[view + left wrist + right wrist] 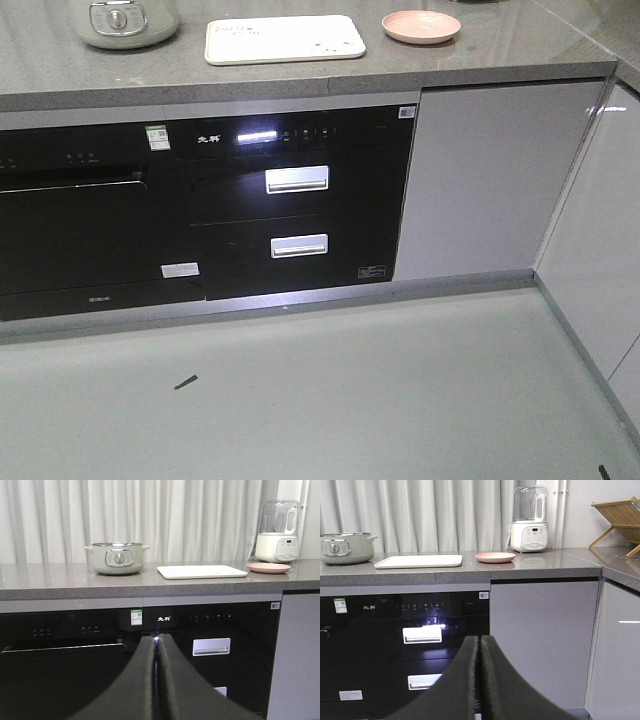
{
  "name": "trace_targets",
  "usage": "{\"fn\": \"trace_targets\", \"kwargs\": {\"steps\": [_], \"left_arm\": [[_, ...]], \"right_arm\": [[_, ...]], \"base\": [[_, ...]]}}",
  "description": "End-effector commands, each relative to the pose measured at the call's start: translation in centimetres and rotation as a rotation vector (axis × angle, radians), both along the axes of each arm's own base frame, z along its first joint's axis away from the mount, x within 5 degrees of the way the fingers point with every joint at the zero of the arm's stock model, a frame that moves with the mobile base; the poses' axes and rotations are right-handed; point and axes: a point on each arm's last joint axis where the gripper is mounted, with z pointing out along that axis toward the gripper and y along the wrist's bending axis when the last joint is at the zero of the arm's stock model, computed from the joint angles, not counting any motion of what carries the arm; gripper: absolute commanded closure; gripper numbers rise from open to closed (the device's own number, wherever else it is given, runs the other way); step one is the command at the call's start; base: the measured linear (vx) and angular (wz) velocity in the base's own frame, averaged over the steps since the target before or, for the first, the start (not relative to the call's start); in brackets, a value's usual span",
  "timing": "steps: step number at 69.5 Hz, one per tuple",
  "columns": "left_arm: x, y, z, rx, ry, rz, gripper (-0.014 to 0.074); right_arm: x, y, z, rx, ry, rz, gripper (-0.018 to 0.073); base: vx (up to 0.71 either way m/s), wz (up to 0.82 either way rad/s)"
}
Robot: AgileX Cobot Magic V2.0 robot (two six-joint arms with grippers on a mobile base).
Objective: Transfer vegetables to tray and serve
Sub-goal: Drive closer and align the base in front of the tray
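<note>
Exterior front-facing view: grey countertop [480,55] above a black built-in appliance front [290,210] with two silver drawer handles [296,179], one over the other. The tray [285,40] is cream-white and rectangular with rounded corners. It lies flat on the countertop between a pale green pot [128,20] on its left and a round pink plate [421,26] on its right, touching neither. Faint grey print shows on the tray's surface, too small to read. A white cabinet door [485,180] stands to the right of the appliance front. A small dark scrap [186,382] lies on the floor [400,400].

Left wrist-mounted view: left gripper [156,642] at low centre, its dark fingers pressed together at the tips with nothing between them, held above counter height and facing the appliance front. Beyond it on the countertop, from left to right, are the pot [117,558], tray [201,571] and plate [268,568]. A white blender [278,532] with a clear jug stands behind the plate. A pale curtain [175,515] hangs along the back.

Right wrist-mounted view: right gripper [479,640] at low centre, its fingers closed tip to tip and holding nothing, also above counter height. The tray [419,561] sits left of centre on the countertop, with the plate [495,557] just beside its right end and the pot [345,547] to its left. The blender [529,520] stands behind the plate. A wooden rack [620,522] sits on the side counter at far right.
</note>
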Motion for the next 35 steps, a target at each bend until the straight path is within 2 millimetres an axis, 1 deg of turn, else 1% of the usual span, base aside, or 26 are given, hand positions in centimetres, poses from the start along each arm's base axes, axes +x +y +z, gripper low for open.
{"fn": "trace_targets", "kwargs": {"steps": [1, 35], "left_arm": [[-0.08, -0.01, -0.12, -0.009, -0.056, -0.001, 0.0603], [-0.08, -0.01, -0.12, -0.009, -0.056, -0.001, 0.0603]], "right_arm": [[-0.05, 0.01, 0.45, -0.007, -0.072, 0.0, 0.0564], [-0.05, 0.01, 0.45, -0.007, -0.072, 0.0, 0.0564]], "base": [[0.14, -0.07], [0.12, -0.05]]}}
